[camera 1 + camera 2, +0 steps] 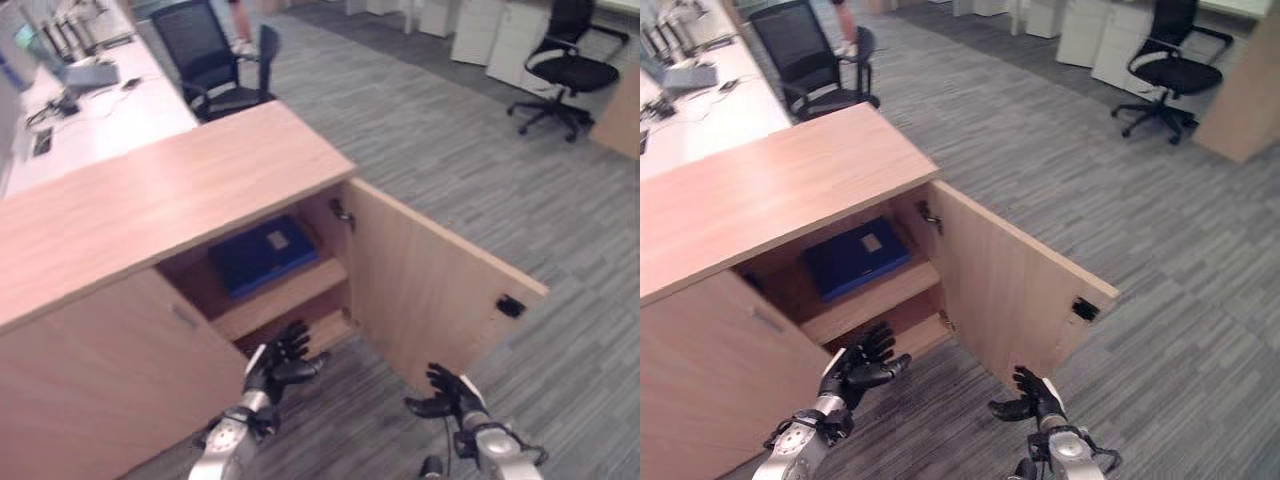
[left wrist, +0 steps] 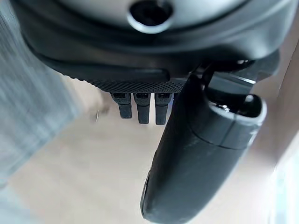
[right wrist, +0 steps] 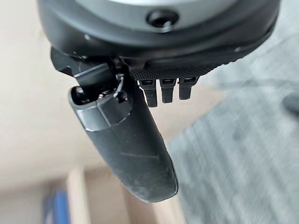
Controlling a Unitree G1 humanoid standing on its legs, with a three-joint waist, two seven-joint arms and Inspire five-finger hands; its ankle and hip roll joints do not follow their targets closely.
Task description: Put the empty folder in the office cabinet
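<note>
Our right hand (image 3: pixel 140 116) by the cabinet door (image 3: pixel 32 107)
We see its thumb and fingers stretched out, holding nothing; grey carpet (image 3: pixel 243 154) lies beside the door, a blue folder (image 3: pixel 55 207) near it.

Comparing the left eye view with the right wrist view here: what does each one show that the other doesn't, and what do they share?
Left eye view alone: the light wooden office cabinet whole, its door swung open, the left hand open below the shelf, black office chairs and a white desk.

Right wrist view alone: the right hand's thumb close up, fingers straight.

Both: the flat blue folder lying on the shelf, the right hand, the grey carpet floor.
</note>
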